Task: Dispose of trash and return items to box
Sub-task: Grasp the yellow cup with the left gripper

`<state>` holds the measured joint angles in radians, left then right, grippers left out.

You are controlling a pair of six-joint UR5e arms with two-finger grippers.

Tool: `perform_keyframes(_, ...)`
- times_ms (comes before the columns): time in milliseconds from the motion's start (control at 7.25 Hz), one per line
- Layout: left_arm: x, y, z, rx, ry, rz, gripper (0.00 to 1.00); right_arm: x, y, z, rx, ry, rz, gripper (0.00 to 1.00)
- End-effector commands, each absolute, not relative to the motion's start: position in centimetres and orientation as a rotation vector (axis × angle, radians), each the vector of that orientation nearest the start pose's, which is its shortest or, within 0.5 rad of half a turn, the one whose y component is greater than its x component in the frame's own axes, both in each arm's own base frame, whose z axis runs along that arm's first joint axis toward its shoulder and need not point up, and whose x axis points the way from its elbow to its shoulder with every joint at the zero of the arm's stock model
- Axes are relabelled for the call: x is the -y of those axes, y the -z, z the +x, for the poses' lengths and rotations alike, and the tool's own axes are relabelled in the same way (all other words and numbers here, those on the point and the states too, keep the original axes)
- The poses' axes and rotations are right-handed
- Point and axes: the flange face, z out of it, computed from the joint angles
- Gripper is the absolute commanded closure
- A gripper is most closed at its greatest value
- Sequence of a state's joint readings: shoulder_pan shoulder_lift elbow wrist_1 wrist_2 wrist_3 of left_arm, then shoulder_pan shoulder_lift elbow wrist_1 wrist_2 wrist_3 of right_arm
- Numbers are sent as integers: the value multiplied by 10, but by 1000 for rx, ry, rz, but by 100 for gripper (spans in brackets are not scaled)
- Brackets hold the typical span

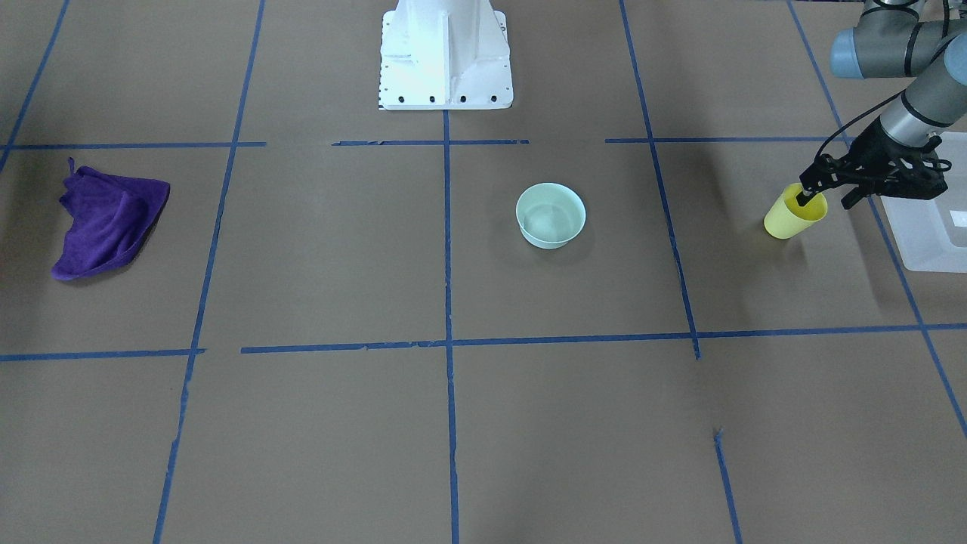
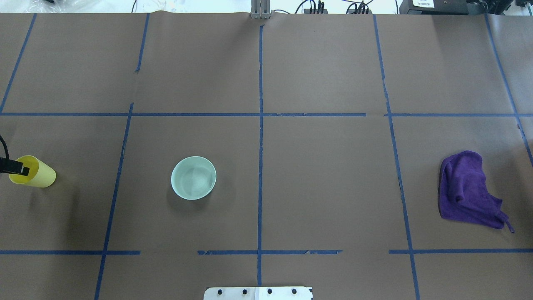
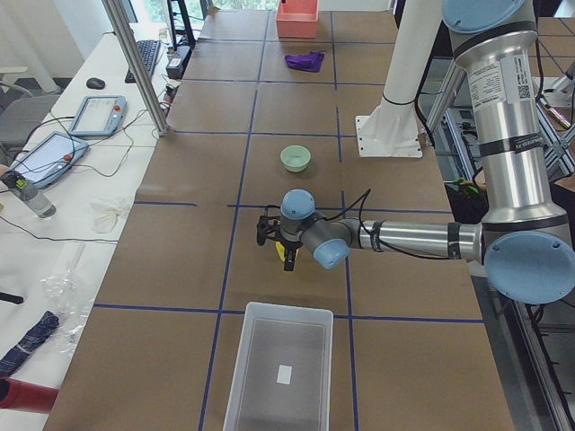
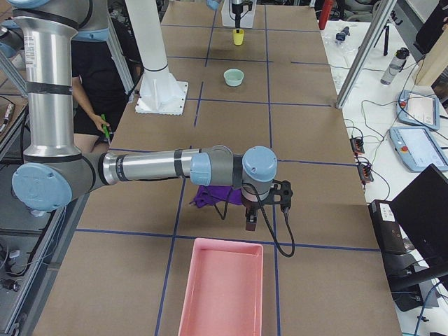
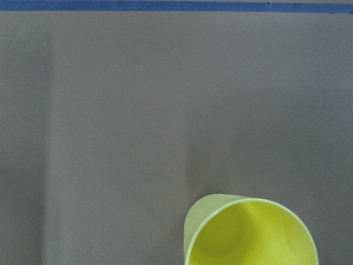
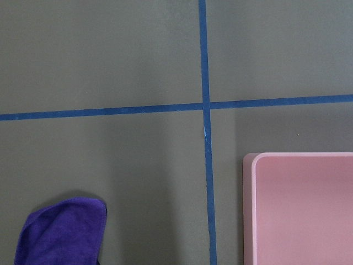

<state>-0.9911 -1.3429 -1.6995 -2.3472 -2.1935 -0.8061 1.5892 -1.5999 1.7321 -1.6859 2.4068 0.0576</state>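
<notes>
The yellow cup (image 1: 791,217) is at the table's left end, next to the frosted box (image 1: 928,230). My left gripper (image 1: 805,196) is open and starting to close on the cup's rim, with one finger inside it. The cup also shows in the overhead view (image 2: 36,174) and the left wrist view (image 5: 251,234). The mint-green bowl (image 2: 193,178) stands upright and empty, left of the table's middle. My right gripper (image 4: 250,222) hangs near the pink tray (image 4: 222,290). It shows only in the exterior right view, and it is open.
A crumpled purple cloth (image 2: 468,189) lies at the right side of the table, beside my right arm. The white robot base (image 1: 446,53) stands at the table's near edge. Blue tape lines cross the brown table cover.
</notes>
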Motion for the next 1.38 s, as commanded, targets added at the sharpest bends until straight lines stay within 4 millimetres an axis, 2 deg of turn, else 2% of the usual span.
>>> perform_keyframes(0, 399, -618, 171, -868, 4, 129, 69, 477, -600, 68, 836, -64, 1, 0)
perform_keyframes(138, 401, -613, 173, -874, 4, 135, 93, 477, -599, 68, 836, -64, 2, 0)
perform_keyframes(276, 404, -607, 175, -884, 2, 142, 100, 477, -599, 68, 836, -62, 3, 0)
perform_keyframes(552, 398, -590, 168, -919, -11, 147, 100, 480, -592, 66, 843, -61, 11, 0)
perform_keyframes(690, 393, -565, 165, -1005, -47, 107, 100, 483, -578, 48, 847, -53, 4, 0)
perform_keyframes(828, 398, -553, 148, -1037, -27, 105, 100, 484, -570, 24, 828, -69, -28, 0)
perform_keyframes(966, 401, -540, 137, -1025, -2, 109, 100, 480, -566, 10, 807, -46, -9, 0)
perform_keyframes(1103, 405, -525, 129, -998, -10, 110, 100, 466, -565, -12, 798, -76, 9, 0)
perform_keyframes(1241, 413, -515, 112, -963, -32, 138, 100, 454, -566, -44, 814, -115, 41, 0)
